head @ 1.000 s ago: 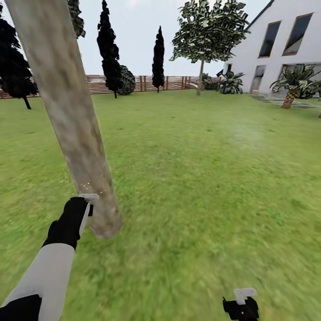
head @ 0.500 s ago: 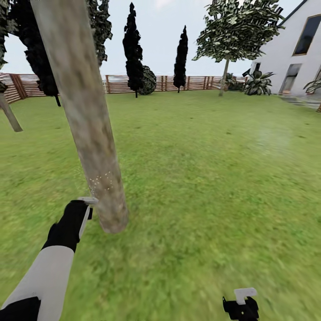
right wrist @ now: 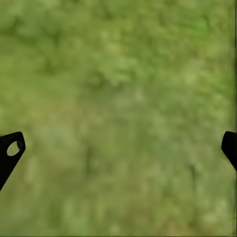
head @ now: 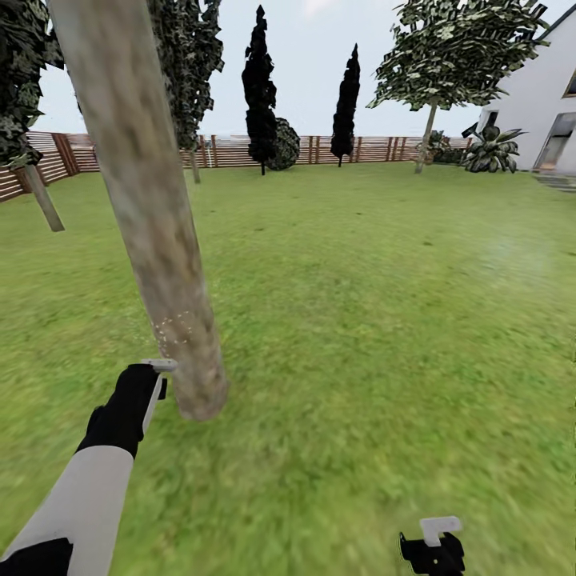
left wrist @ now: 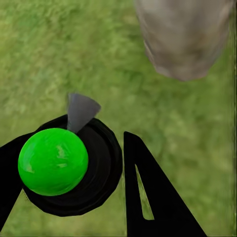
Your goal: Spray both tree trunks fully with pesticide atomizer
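2 dark cone-shaped conifers stand by the far fence w/ a round dark bush just beside the nearer one. White house at far right, broad-leaf plant near its wall. Pale sky overhead.

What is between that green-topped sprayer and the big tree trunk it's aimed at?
A scatter of small pale spray droplets. The left end effector holds the green-domed black atomizer, its grey nozzle facing the pale mottled trunk across bare green grass.
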You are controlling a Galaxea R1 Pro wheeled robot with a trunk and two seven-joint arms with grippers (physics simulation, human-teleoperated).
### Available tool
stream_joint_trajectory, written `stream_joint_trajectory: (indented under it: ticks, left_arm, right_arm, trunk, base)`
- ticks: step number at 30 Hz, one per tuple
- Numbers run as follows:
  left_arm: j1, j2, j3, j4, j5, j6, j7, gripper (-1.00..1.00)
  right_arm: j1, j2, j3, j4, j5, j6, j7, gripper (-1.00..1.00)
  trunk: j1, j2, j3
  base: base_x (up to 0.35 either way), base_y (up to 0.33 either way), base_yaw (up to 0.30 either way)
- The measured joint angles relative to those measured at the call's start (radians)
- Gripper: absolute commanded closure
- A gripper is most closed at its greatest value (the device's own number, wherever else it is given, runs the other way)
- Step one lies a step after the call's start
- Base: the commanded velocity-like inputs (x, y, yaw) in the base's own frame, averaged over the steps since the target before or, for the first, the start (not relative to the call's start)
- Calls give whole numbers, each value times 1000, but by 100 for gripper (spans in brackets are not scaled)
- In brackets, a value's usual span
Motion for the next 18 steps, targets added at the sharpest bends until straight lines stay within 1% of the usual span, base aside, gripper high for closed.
stream_joint_trajectory:
  ticks: [6,12,18]
  left_arm:
    - [0,0,0,0,0,0,0,100]
    - [2,5,7,-1,-3,0,0,100]
    - [3,6,6,-2,-3,0,2,100]
  right_arm:
    - [0,0,0,0,0,0,0,-100]
    - [0,0,0,0,0,0,0,-100]
    - [0,0,0,0,0,0,0,-100]
  trunk:
    - [0,0,0]
    - [0,0,0]
    - [0,0,0]
  base:
    - [131,-273,26]
    - [108,-273,254]
    - [132,-273,276]
